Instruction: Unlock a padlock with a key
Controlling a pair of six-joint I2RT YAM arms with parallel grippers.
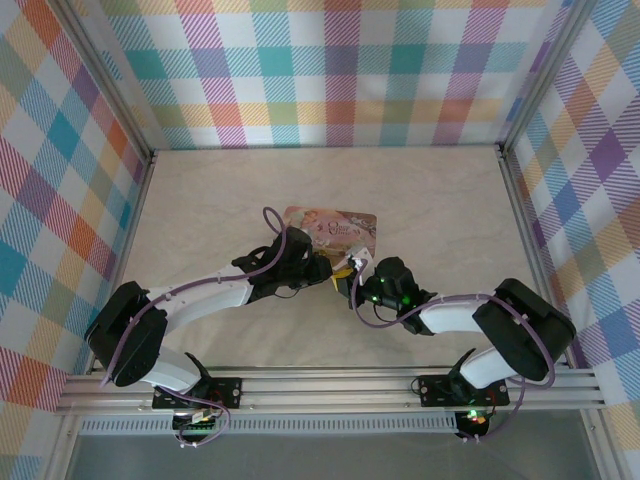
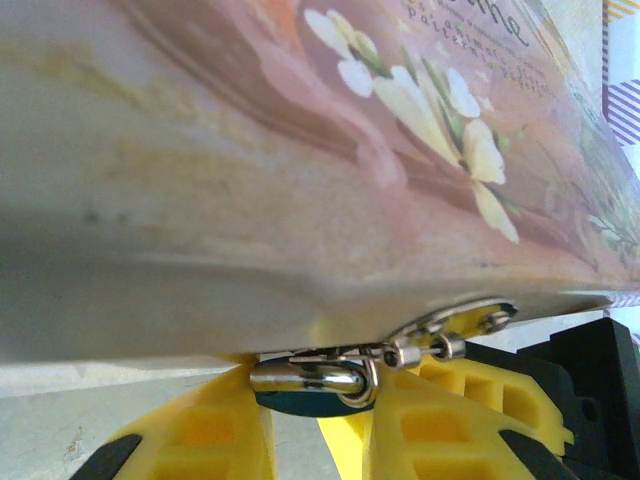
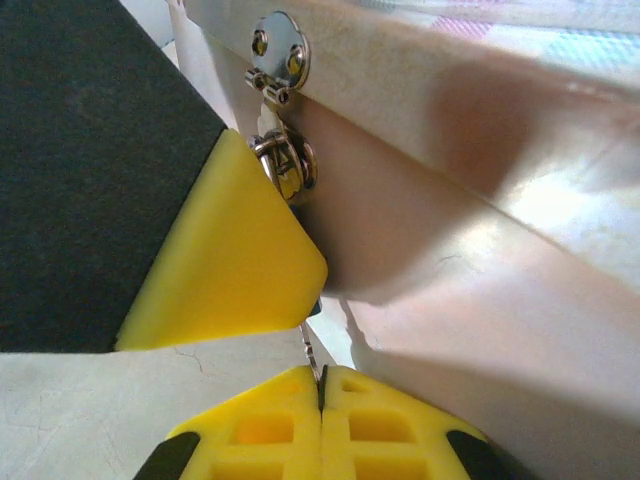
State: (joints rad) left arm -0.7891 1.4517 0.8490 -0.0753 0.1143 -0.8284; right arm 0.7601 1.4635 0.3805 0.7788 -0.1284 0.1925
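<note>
Partly hidden padlock [image 2: 310,390]: dark blue body, shiny silvery shackle, at tin [image 2: 250,200] clasp.

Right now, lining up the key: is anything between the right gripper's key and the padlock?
Possibly. A yellow finger of the left gripper, clamped on the padlock, sits just beyond the key pinched in the right gripper; whether it blocks entry is unclear.

The pink tin [image 1: 335,228] is blocking the middle of the bench [image 1: 450,200], the left claw [image 1: 323,268] and the right claw [image 1: 353,267] with its key [image 3: 311,352] are crowding the padlock [image 2: 310,383] at its near edge, while bare surface is lying open elsewhere, up to the plaid walls [image 1: 340,70].
</note>
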